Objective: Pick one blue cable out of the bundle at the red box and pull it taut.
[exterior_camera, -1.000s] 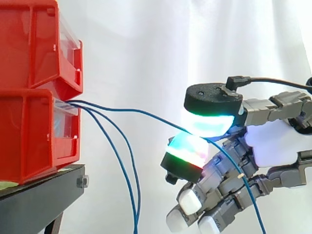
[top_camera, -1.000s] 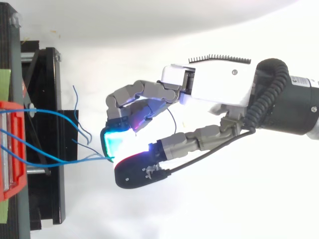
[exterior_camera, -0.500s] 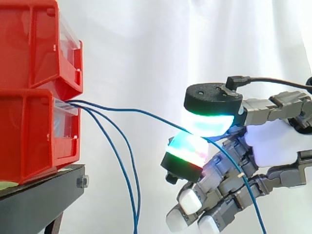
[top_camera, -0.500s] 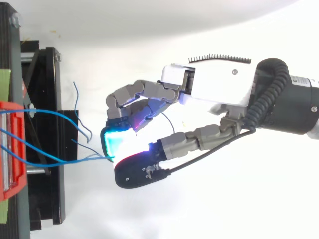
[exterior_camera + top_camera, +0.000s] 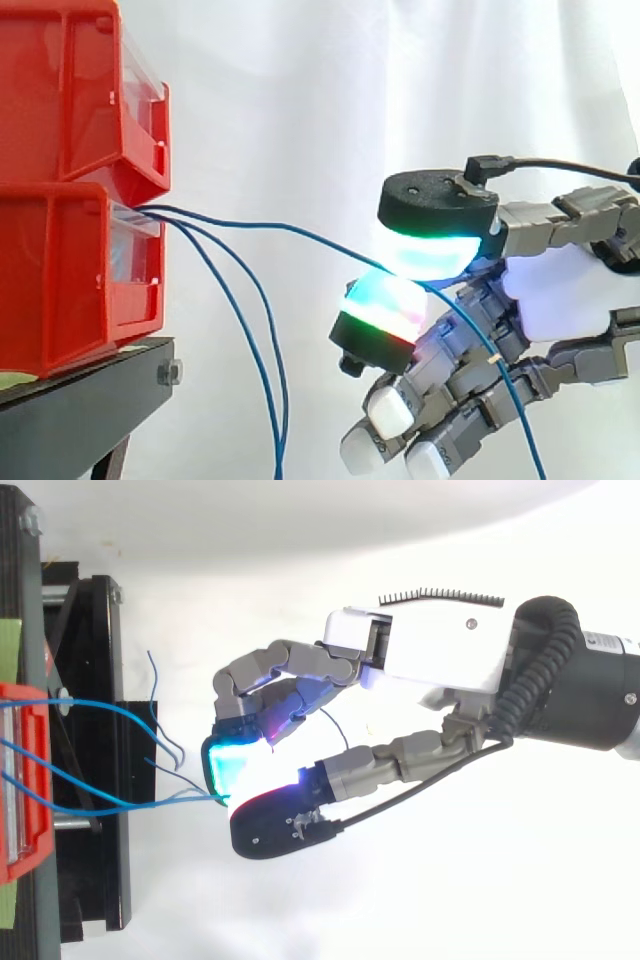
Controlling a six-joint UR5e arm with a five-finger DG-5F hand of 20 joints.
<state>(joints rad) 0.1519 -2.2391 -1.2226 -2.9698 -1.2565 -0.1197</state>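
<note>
One blue cable [image 5: 300, 232] is seen coming out of the front of the lower red box [image 5: 70, 270] at the left of the side view, and it is led to the right in a shallow arc, not in a straight line, towards the middle right of the frame. There it is pinched between two glowing pads [image 5: 430, 255] of the hand [image 5: 560, 295], one pad lying above the cable and the other below it, so the hand is closed on this cable while its remaining fingers are curled underneath. Past the pinch, the cable is seen to drop along the fingers to the lower right edge. In the top view the same cable [image 5: 190, 798] is met by the pads left of the middle, and the hand [image 5: 440, 660] is stretched in from the right edge. Two other blue cables [image 5: 280, 450] are left hanging from the same box opening down to the bottom of the side view, well apart from the hand. A second red box [image 5: 70, 90] is stacked above the lower one, both are carried by a black stand [image 5: 80, 410] at the lower left, and a white curtain [image 5: 300, 100] is hung behind everything.
</note>
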